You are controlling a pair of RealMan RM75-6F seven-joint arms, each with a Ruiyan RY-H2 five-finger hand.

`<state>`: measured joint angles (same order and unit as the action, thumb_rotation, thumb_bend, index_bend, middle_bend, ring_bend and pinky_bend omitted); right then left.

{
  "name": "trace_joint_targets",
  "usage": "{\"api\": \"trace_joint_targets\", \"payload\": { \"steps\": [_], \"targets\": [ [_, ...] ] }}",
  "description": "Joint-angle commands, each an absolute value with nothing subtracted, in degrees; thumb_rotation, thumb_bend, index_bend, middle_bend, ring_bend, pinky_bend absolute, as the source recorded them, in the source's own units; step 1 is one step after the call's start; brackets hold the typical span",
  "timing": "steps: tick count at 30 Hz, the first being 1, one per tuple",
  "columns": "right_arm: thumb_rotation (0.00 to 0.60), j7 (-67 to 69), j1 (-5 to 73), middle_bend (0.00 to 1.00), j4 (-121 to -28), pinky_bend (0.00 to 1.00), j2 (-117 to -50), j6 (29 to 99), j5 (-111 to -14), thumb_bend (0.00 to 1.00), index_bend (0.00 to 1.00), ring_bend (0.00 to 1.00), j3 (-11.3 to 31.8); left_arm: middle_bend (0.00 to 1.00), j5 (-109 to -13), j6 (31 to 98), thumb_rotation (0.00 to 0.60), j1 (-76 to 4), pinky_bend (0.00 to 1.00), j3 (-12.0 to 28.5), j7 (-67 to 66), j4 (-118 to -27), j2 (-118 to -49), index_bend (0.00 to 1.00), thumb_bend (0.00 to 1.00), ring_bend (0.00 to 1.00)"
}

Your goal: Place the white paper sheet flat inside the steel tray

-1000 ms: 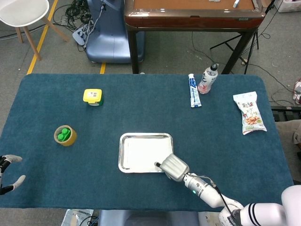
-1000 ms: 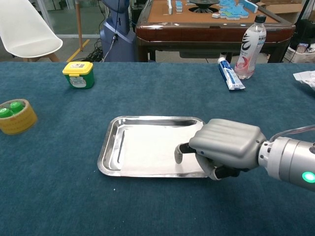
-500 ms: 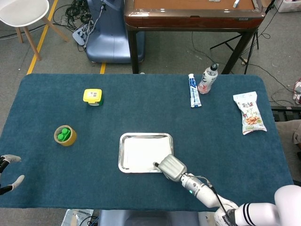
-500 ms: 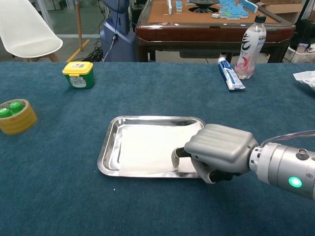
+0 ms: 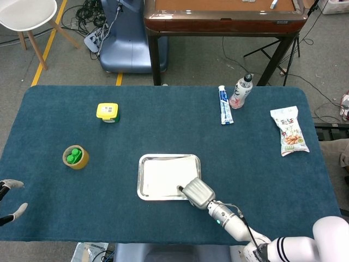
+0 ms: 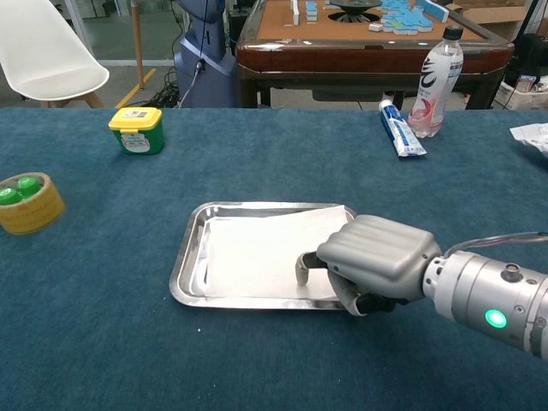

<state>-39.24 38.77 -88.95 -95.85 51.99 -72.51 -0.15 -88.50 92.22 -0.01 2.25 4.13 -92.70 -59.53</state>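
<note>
Right hand (image 6: 372, 261) over near right corner of steel tray (image 6: 184, 274), fingers curled, one fingertip (image 6: 303, 267) pressing white paper sheet (image 6: 253, 253) lying inside tray, just left of hand. Left hand (image 5: 12, 199) released, fingers apart, at desk (image 5: 262, 164) edge.

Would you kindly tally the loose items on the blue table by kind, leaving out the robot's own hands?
Steel tray: 1
White paper sheet: 1
Tape roll: 1
Yellow-lidded green tub: 1
Toothpaste tube: 1
Water bottle: 1
Snack packet: 1
Green block: 1
Total: 8
</note>
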Motion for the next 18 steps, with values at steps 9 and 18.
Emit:
{"api": "trace_joint_targets", "payload": {
  "steps": [9,18],
  "targets": [
    [0.600,-39.67,38.14,1.00,-90.55,1.00,-97.06,53.17,-69.01,1.00,0.30,1.00,0.49,0.37,-88.62,92.21,0.600,-0.01,0.45,2.21,4.07,-92.77,-59.55,0.39,0.19,0.29],
    [0.600,-40.71,38.20,1.00,-91.00,1.00,-97.73,53.94,-66.95,1.00,0.30,1.00,0.69,0.37,-88.63,92.34,0.600,0.07,0.45,2.23,4.24,-92.80,-59.46,0.39,0.19,0.29]
  ]
}}
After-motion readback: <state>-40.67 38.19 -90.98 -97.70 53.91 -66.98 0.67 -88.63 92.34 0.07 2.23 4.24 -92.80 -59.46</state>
